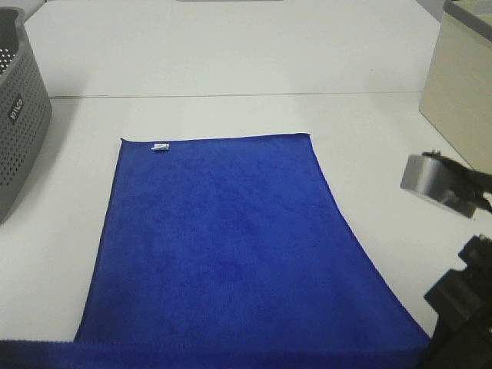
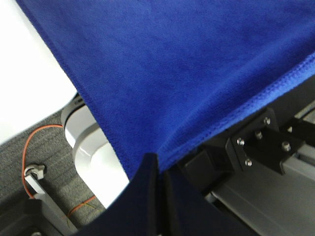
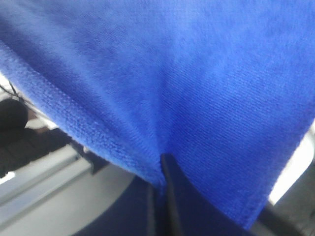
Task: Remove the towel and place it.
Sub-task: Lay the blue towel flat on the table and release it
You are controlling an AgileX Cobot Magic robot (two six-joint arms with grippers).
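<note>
The royal-blue towel (image 1: 223,246) lies spread flat on the white table (image 1: 231,61), its small white tag (image 1: 160,147) at the far left corner. Its near edge is raised off the table front as a folded band along the bottom of the exterior view. In the left wrist view my left gripper (image 2: 160,169) is shut on the towel's (image 2: 197,64) stitched hem. The right wrist view shows my right gripper (image 3: 160,172) shut on the hem of the towel (image 3: 187,73) as well. Only the right arm (image 1: 461,300) shows in the exterior view, at the near right.
A grey perforated basket (image 1: 19,115) stands at the far left of the table. A beige box (image 1: 461,84) stands at the far right. Below the table edge, the left wrist view shows carpet, an orange cable (image 2: 29,142) and black frame brackets (image 2: 261,145).
</note>
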